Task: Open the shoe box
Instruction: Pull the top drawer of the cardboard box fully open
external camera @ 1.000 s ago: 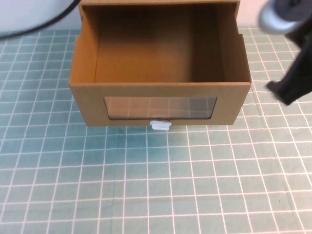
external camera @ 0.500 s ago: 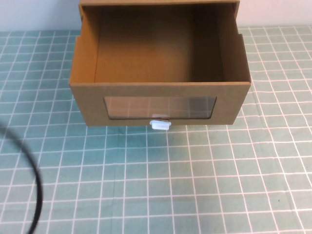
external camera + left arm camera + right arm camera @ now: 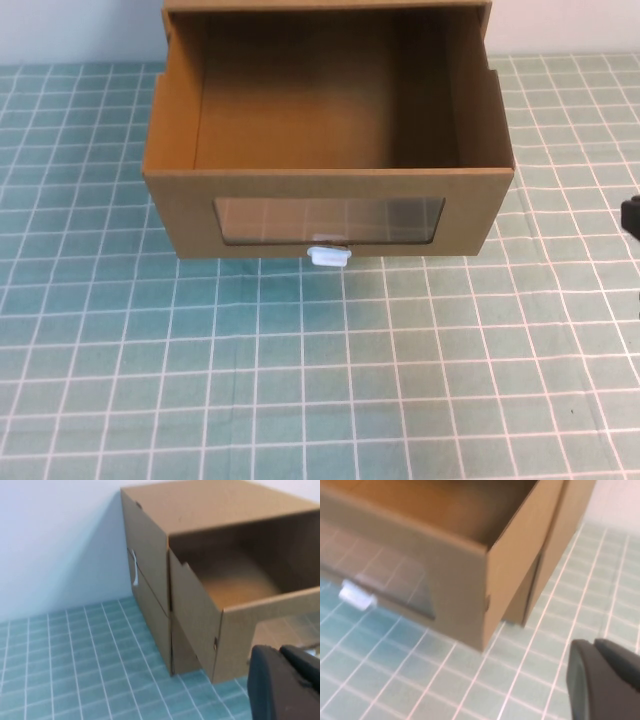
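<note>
In the high view, the box (image 3: 475, 40) stands at the far middle of the table (image 3: 300, 380). Its drawer (image 3: 328, 200) is pulled out toward the robot, with a white tab (image 3: 328, 257) on the windowed front, and a dark sliver of the right gripper (image 3: 632, 215) shows at the right edge, apart from it. In the left wrist view, the left gripper (image 3: 281, 651) hangs near the drawer's left front corner, its fingers pressed together on nothing. In the right wrist view, the right gripper sits near the right front corner, likewise closed and empty.
</note>
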`<state>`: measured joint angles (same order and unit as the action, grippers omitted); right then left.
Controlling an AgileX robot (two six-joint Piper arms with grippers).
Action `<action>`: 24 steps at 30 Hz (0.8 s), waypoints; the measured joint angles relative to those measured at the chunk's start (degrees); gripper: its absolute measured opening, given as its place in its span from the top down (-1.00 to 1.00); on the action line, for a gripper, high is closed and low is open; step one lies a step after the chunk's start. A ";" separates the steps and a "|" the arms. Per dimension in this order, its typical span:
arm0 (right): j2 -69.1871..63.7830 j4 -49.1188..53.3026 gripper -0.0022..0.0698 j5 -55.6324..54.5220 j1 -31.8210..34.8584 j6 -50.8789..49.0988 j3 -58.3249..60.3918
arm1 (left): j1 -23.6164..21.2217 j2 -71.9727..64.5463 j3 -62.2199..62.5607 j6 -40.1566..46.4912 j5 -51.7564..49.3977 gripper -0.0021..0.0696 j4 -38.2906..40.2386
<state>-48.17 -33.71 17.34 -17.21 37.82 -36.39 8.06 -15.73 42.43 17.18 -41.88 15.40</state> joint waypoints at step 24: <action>-7.55 -1.02 0.98 3.58 0.00 0.36 0.03 | 0.00 0.29 -0.53 -0.13 1.78 0.96 0.12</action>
<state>-55.72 -34.72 20.92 -17.21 38.18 -36.36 8.06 -15.45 41.90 17.05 -40.10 15.52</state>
